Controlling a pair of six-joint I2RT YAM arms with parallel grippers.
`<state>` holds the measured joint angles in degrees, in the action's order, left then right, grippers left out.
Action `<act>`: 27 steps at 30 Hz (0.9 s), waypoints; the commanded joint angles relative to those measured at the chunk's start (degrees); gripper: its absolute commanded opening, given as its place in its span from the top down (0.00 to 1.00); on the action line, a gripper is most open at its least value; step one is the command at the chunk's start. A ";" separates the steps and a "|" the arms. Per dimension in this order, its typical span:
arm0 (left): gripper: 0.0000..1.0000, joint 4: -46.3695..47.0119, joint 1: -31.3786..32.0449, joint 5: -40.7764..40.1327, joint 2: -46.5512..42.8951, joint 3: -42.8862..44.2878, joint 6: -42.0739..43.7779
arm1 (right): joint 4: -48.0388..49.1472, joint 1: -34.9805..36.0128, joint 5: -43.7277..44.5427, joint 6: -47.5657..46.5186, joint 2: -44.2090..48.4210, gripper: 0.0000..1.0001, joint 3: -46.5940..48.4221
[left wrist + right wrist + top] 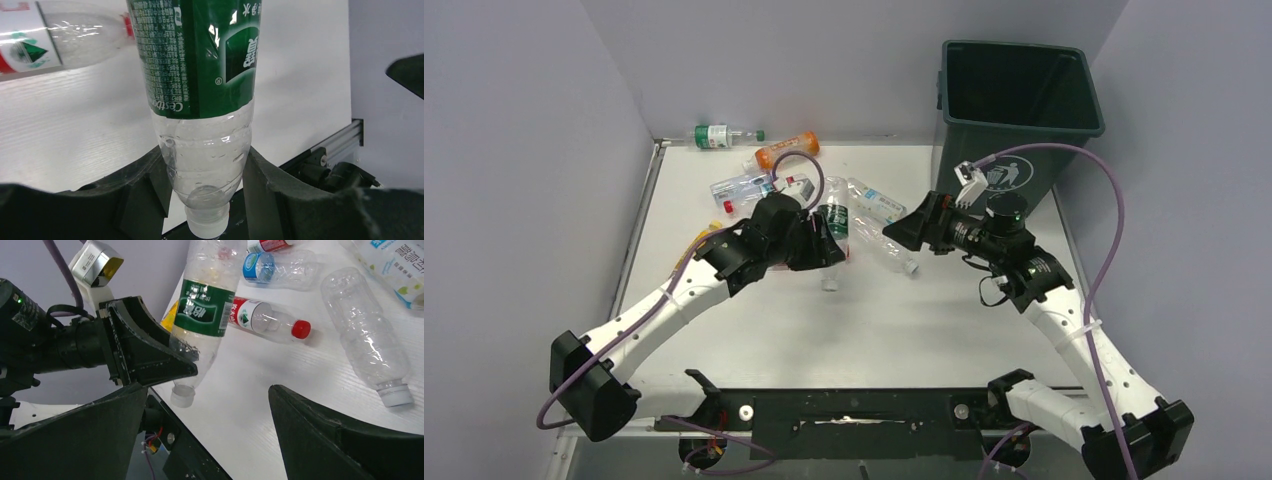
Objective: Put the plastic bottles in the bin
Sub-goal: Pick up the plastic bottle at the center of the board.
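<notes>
**Item 1: left gripper (pixel 205 165).** I read it as clamped on the shoulder and neck of a green-labelled clear plastic bottle (pixel 200 55), with one black finger (pixel 142 200) on each side. The bottle is tilted far over, nearer level than upright, white cap toward the front. The cap is well clear of the white table (pixel 924 330).

**Item 2: right gripper (pixel 207 390).** Its jaws are spread wide with nothing between them. It hovers over the table facing the left gripper, near the held bottle but not touching it.

**Item 3: loose bottles.** All lie on their sides on the table.
- A clear bottle with a red-and-white label and red cap (pixel 267 320) lies just beside the held bottle.
- An unlabelled clear bottle with a white cap (pixel 367 340) is the nearest to the right gripper.
- A clear bottle with a blue label (pixel 280 267) lies farther back in the cluster.
- A clear bottle with a white-and-blue label (pixel 395 265) lies beside the unlabelled one, on its far side.
- An orange plastic bottle (pixel 789 150) sits at the far edge of the cluster.
- A clear bottle with a green label and green cap (pixel 722 135) lies against the back wall, apart from the rest.

**Item 4: dark green square plastic bin (pixel 1049 170).** It stands upright at the far right corner, just behind the right arm. Its mouth faces up and a white litter-person symbol shows on its front. Every bottle I list here is outside it.
</notes>
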<state>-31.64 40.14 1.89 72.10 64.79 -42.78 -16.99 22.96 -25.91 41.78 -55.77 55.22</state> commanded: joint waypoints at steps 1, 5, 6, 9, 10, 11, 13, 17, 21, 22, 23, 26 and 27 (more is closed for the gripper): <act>0.61 9.17 2.54 5.24 -1.68 -0.46 2.02 | 7.77 0.18 -3.83 4.47 -2.59 0.02 1.01; 0.61 10.98 5.05 5.97 -1.85 -0.08 3.30 | 8.62 0.11 -3.96 5.11 -4.34 0.02 2.16; 0.61 11.20 5.65 6.06 -1.87 0.08 3.64 | 8.60 0.12 -3.97 5.07 -4.72 0.02 2.50; 0.61 12.00 7.17 6.44 -1.96 0.48 4.40 | 8.52 -0.10 -3.98 4.99 -5.87 0.02 3.17; 0.61 12.34 7.62 6.72 -1.96 0.58 4.58 | 8.65 -0.15 -4.06 4.98 -6.19 0.02 3.22; 0.61 12.67 8.07 6.91 -1.89 0.66 4.70 | 8.97 -0.17 -4.10 5.04 -6.38 0.02 3.24; 0.61 13.10 8.89 7.44 -1.73 0.62 4.86 | 9.68 -0.34 -4.38 5.21 -6.84 0.02 3.22; 0.61 14.10 10.68 8.33 -1.24 0.88 5.15 | 10.53 -0.54 -4.59 5.33 -7.91 0.02 3.44; 0.61 14.64 12.17 8.73 -0.51 1.50 5.40 | 10.96 -0.66 -4.75 5.33 -8.80 0.02 3.77; 0.61 14.63 12.38 8.79 -0.20 1.60 5.35 | 11.08 -0.66 -4.76 5.36 -9.01 0.02 3.88; 0.60 14.70 12.53 9.12 -0.06 1.64 5.37 | 11.20 -0.64 -4.88 5.26 -9.27 0.02 3.99; 0.60 15.51 12.94 9.75 -0.11 1.57 5.27 | 11.61 -0.80 -5.32 5.17 -9.98 0.02 4.19; 0.60 15.71 12.97 9.76 -0.19 1.56 5.30 | 11.77 -0.88 -5.56 5.16 -10.25 0.01 4.19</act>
<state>-20.93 52.66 10.07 72.14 63.68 -38.39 -9.41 22.48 -29.74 46.98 -65.25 56.60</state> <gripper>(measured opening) 0.459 0.979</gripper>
